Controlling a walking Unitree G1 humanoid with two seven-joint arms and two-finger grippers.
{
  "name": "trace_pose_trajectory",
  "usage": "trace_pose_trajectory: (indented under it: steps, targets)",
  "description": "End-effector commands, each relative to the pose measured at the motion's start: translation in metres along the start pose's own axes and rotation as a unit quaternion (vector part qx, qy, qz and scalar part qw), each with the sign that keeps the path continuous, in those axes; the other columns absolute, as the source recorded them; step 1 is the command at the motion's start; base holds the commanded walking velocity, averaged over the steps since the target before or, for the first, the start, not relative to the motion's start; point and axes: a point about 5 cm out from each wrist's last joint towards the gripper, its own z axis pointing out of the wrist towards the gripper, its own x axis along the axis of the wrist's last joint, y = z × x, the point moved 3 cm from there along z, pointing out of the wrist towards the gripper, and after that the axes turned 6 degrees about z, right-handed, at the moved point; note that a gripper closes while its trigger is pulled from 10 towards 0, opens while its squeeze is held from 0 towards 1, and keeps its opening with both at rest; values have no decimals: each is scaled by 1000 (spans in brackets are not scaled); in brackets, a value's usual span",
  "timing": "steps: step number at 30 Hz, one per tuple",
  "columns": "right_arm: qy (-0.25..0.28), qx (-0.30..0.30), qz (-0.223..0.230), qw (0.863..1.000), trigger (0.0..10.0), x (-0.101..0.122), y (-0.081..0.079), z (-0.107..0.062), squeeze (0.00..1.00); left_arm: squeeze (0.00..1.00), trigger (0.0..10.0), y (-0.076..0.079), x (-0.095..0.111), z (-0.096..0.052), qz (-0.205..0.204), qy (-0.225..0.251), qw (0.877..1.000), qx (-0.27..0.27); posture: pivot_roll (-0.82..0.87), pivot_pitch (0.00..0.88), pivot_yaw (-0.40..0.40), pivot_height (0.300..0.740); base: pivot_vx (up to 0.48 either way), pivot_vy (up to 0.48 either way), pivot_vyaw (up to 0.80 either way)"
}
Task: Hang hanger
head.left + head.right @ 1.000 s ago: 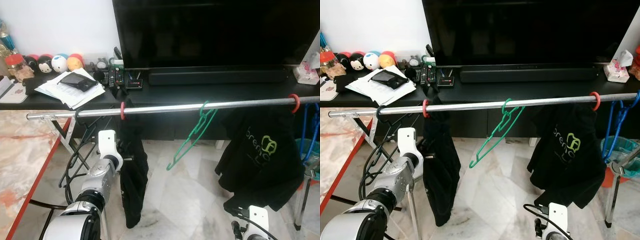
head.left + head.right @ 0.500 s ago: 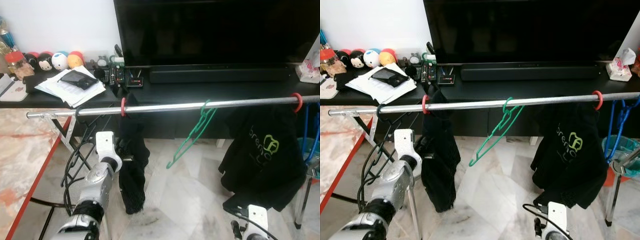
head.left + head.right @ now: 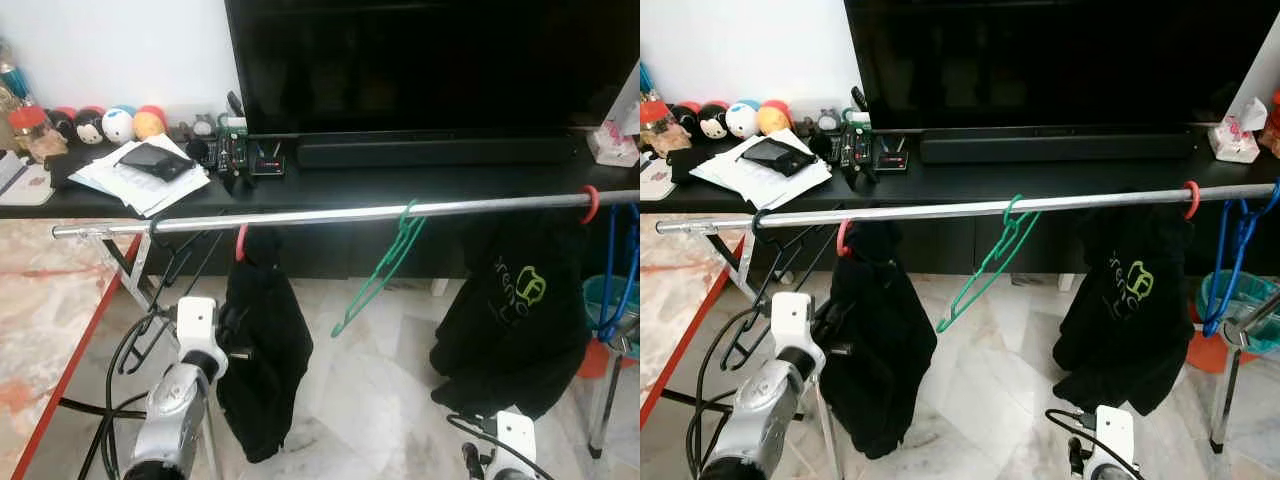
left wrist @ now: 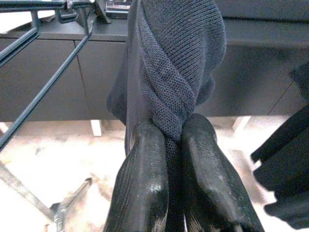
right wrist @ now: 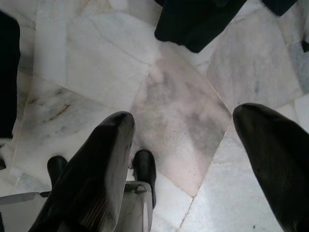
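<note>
Left gripper (image 4: 166,145), fingers pressed together on a fold of dark knit garment (image 4: 178,63); seen from the head, this gripper (image 3: 232,338) sits low at the left, beside the garment (image 3: 262,360). The garment hangs from a red hanger (image 3: 241,240), whose hook sits just under the rail (image 3: 330,214) (whether it rests on the rail or has come clear cannot be told). Right gripper (image 5: 193,154), fingers spread wide over bare marble floor (image 5: 178,111), holding nothing; its arm hangs idle at lower right.

Outward along the rail: a black wire hanger (image 3: 165,275) to the left of the red one, an empty green hanger (image 3: 380,270) near the middle, a second dark garment with a green logo (image 3: 515,310) on another red hook (image 3: 590,203) toward the right, and blue hangers (image 3: 612,290) at the far right. Behind the rail stands a dark TV console (image 3: 420,180) carrying papers (image 3: 140,175), small toys and remotes.

Risks, as judged: the grip is on cloth, not on the hanger, so a pull may slide the garment off the hanger or tip the hook away from the rail. If the hook is not seated when the fingers part, hanger and garment would drop to the floor. The bunched fabric may also snag the black wire hanger alongside.
</note>
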Motion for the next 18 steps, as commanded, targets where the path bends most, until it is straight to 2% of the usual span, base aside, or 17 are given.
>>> trace_pose_trajectory:
  steps: [1, 7, 18]
  targets:
    - [-3, -1, 0, 1000, 10000, -3, 1, -1, 0, 0, 10000, 1, 11, 0, 23, 17, 1000, -6, 40, 0, 38, 740, 0, 0, 0]
    - [-3, -1, -1, 1000, 10000, -3, 1, -1, 0, 0, 10000, 4, 5, -7, 29, 2, 1000, -4, 43, 0, 40, 740, 0, 0, 0]
    - [-2, -2, 3, 1000, 10000, -3, -1, 0, 0, 0, 10000, 5, 9, -1, 27, -3, 1000, 3, 35, 0, 46, 740, 0, 0, 0]
